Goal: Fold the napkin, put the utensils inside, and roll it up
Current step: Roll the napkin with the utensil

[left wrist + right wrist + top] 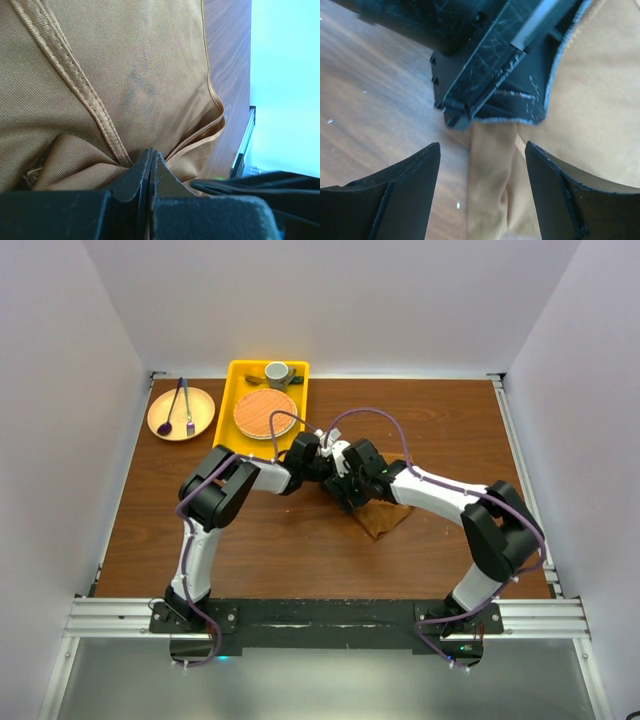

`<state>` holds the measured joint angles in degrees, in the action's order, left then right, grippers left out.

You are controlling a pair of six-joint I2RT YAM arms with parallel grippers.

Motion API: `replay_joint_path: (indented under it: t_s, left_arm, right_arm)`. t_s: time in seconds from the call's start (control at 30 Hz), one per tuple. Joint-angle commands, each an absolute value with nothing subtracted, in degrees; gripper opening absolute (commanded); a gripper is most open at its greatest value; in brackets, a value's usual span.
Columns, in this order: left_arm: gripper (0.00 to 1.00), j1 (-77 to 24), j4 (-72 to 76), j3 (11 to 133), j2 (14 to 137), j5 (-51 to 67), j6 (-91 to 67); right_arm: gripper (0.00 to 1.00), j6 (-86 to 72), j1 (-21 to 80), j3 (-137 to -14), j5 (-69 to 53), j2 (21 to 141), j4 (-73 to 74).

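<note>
The rust-brown napkin (388, 518) lies bunched on the wooden surface (250, 540), right of centre and partly hidden under the two wrists. The left gripper (150, 152) has its fingers pressed together on a gathered fold, where the stitched hem runs in. The right gripper (482, 150) hangs just beside it over the napkin's edge and bare wood. Its fingers (415, 180) are spread wide with a slim folded strip of the napkin between them. At the far left stand a yellow tray (232, 390) and a plate (203, 412).

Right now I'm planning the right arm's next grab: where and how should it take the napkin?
Likely the narrow folded strip of napkin just beside the left gripper's pinch, coming down at a slant from above: the strip is slim, and the open right gripper's fingers straddle it.
</note>
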<state>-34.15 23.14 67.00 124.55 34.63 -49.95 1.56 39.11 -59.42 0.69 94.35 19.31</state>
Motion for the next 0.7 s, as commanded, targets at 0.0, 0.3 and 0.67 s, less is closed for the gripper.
replay_joint_path:
  t_s: [0.0, 0.3, 0.67]
  left_arm:
    - [0.00, -33.0, 7.3, 63.5, 131.2, 31.6, -45.1]
    - [0.00, -31.7, 4.9, 65.7, 132.8, 35.9, -44.2]
    - [0.00, -30.1, -2.0, 75.0, 128.0, 41.3, -43.7]
  right_arm:
    - [0.70, 3.8, 40.4, -57.9, 3.3, 96.7, 14.6]
    - [0.51, 3.1, 41.2, -55.5, 9.8, 99.6, 13.4]
    - [0.08, 0.4, 41.2, -62.3, 2.3, 104.4, 19.2]
